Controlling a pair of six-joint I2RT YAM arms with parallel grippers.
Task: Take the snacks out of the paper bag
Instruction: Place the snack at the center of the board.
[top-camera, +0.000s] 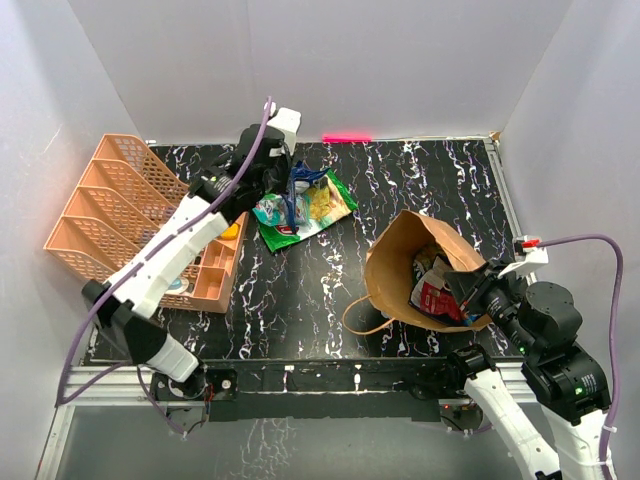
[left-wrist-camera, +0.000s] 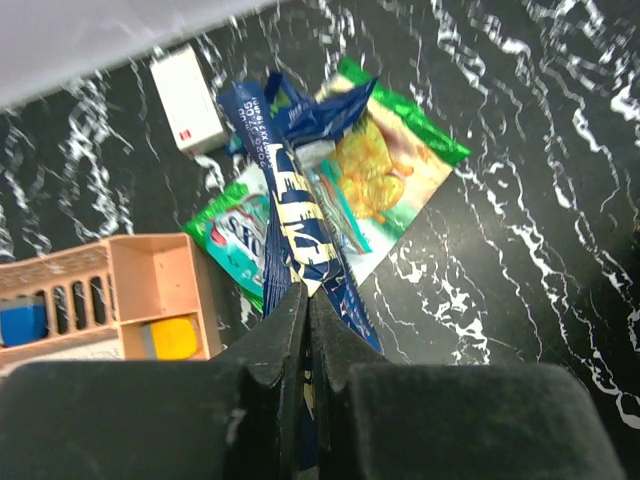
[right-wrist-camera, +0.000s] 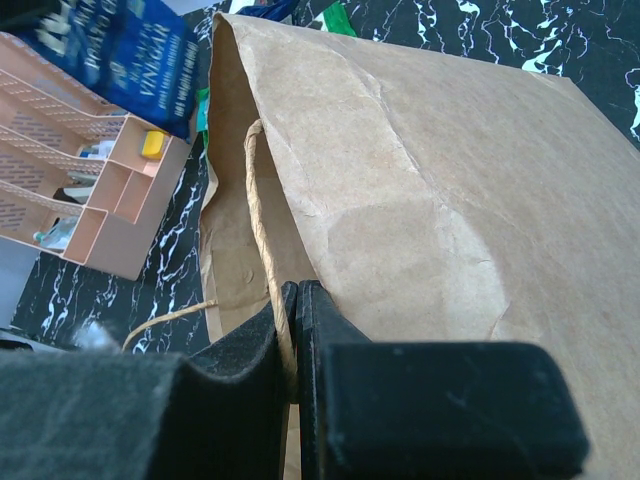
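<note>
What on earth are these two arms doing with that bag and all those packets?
The robot is taking snacks out of a brown paper bag. The right gripper pinches the bag by its twisted handle. The left gripper is shut on a dark blue packet, above others lying on the table: a green-yellow pouch and a teal-white pouch. A red-and-white packet is inside the bag.

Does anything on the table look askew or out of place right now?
The paper bag slumps sideways, crumpled, mouth gaping, with a red-and-white packet still inside. The removed snacks lie in a loose overlapping heap beside the orange organiser.
</note>
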